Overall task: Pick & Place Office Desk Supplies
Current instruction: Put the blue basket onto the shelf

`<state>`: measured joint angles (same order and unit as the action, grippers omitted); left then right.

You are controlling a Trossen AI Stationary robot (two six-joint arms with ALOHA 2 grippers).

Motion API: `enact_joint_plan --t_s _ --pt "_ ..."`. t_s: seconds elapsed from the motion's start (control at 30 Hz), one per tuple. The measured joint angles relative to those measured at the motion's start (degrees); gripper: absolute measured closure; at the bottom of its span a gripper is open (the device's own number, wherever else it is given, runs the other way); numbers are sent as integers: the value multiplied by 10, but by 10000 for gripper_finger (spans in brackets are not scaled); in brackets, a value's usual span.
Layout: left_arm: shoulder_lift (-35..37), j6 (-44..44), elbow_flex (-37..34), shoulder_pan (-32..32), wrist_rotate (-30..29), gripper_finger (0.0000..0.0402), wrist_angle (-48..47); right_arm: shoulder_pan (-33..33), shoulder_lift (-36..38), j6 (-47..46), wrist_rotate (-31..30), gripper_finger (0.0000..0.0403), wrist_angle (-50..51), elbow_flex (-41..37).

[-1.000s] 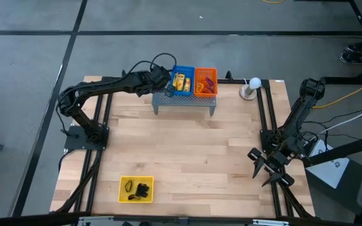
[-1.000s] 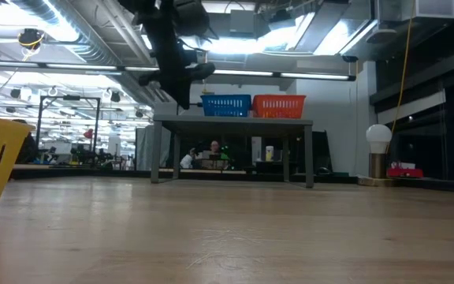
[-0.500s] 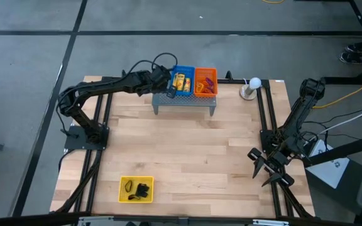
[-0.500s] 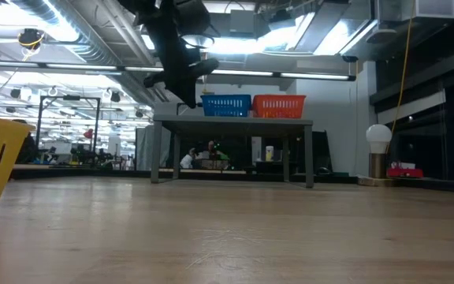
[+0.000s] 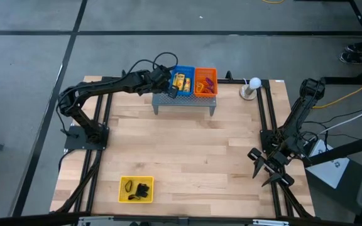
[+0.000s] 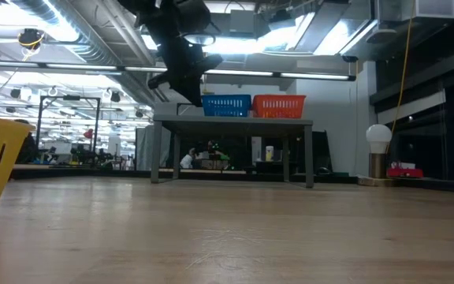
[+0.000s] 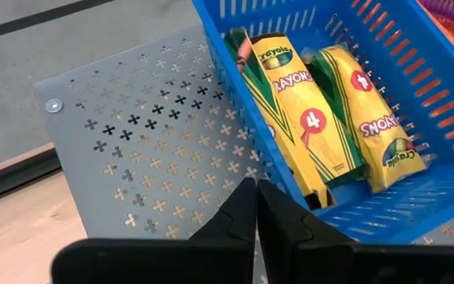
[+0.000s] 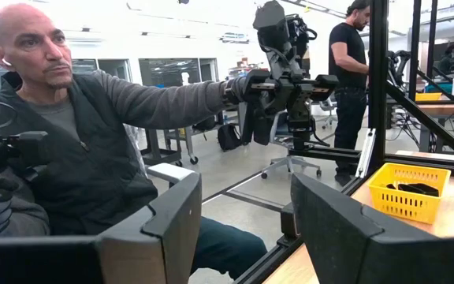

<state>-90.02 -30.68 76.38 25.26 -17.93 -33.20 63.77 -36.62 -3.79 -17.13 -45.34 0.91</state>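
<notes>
Two yellow crayon packets (image 7: 299, 118) lie flat in the blue basket (image 5: 182, 80), which stands on the grey perforated shelf (image 5: 185, 102) beside an orange basket (image 5: 205, 81) with thin loops in it. My left gripper (image 7: 256, 207) hovers shut and empty over the shelf top, just outside the blue basket's left wall (image 7: 235, 102), slanting down; the low view shows its tips (image 6: 192, 99) above the shelf. My right gripper (image 5: 264, 172) waits open and empty at the table's right edge, pointing out into the room. Black clips lie in a yellow basket (image 5: 136, 189) near the front left.
A white ball lamp (image 5: 251, 88) stands on the table to the right of the shelf. Bare wood (image 5: 187, 150) spreads between the shelf and the yellow basket. A seated person (image 8: 61, 150) and another arm rig show beyond the table in the right wrist view.
My left gripper has tipped and swung its shut tips a little toward the blue basket, while the arm stays in place.
</notes>
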Motion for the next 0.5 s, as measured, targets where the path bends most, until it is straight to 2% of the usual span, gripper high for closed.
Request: enact_joint_plan --t_s 0.5 --pt "0 0 0 0 8 393 2 0 0 3 -6 206 0 0"
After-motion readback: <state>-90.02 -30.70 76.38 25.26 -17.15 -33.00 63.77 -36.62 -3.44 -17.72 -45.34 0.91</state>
